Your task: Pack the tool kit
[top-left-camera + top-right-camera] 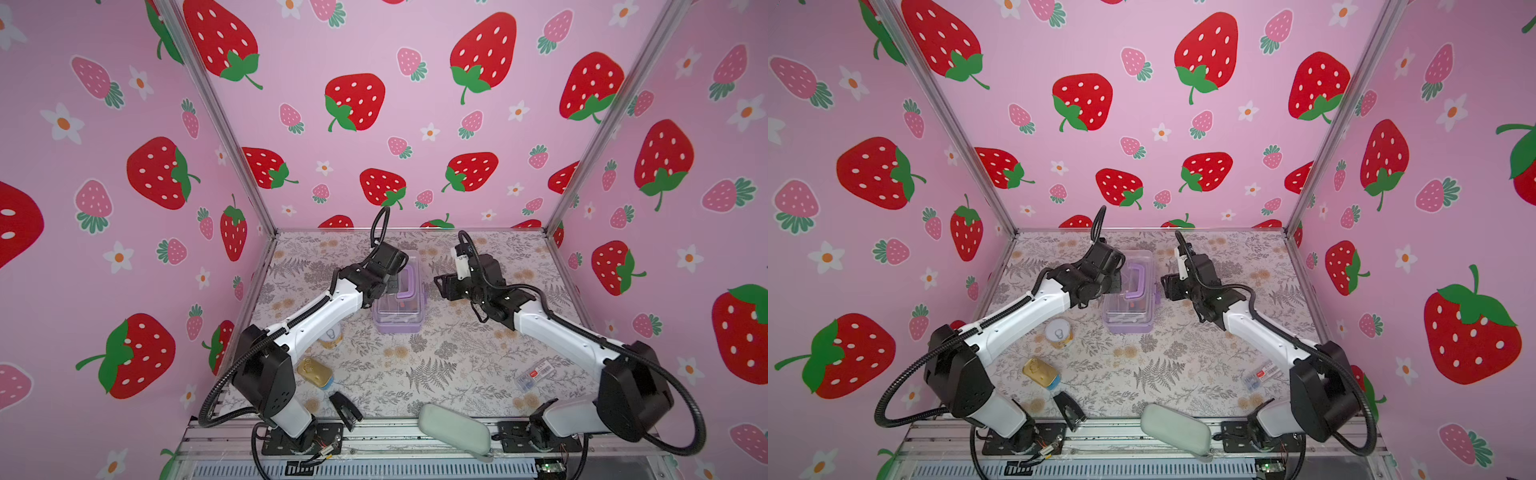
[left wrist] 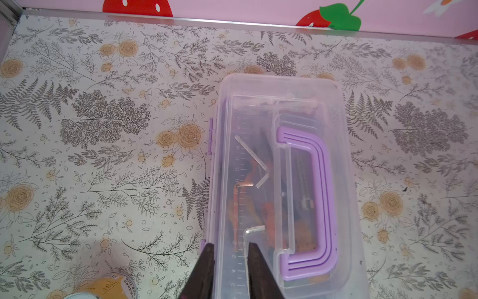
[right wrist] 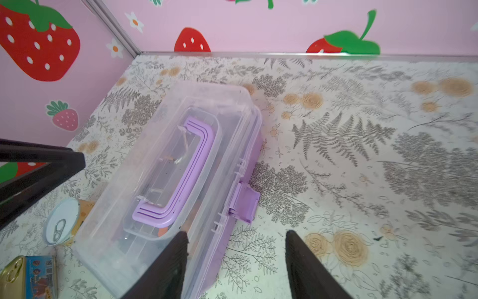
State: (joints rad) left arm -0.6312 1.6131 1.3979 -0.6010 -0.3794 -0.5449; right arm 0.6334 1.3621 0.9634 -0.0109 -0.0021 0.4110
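So, the small rectangular plastic tool kit (image 1: pixel 399 320) with the lilac base, clear lid and lilac handle was found toward the back middle of the floral-patterned table (image 1: pixel 436 361), lid lowered and handle folded flat. In both top views its left side was blocked by the left gripper (image 2: pixel 230 244), so nothing of the fingertips could be made out from up there. In the left wrist view the black fingers (image 2: pixel 207 264) were set narrow, straddling the kit's hinge-side rim, one outside the wall and one over the lid. Whether that rim was actually pinched couldn't be told, as most of each finger was cut off by the frame edge. Silver hex keys (image 2: pixel 252 160) were spotted through the lid, but the orange stuff underneath was just a blur tbh. The right gripper (image 3: pixel 235 233) was spread wide, one finger over the kit's corner and one over bare table, with nothing held. The lilac latch (image 3: pixel 244 204) was seen sticking out sideways. A round gold pull-tab can (image 1: pixel 331 338) beside the kit was half covered by the left arm.
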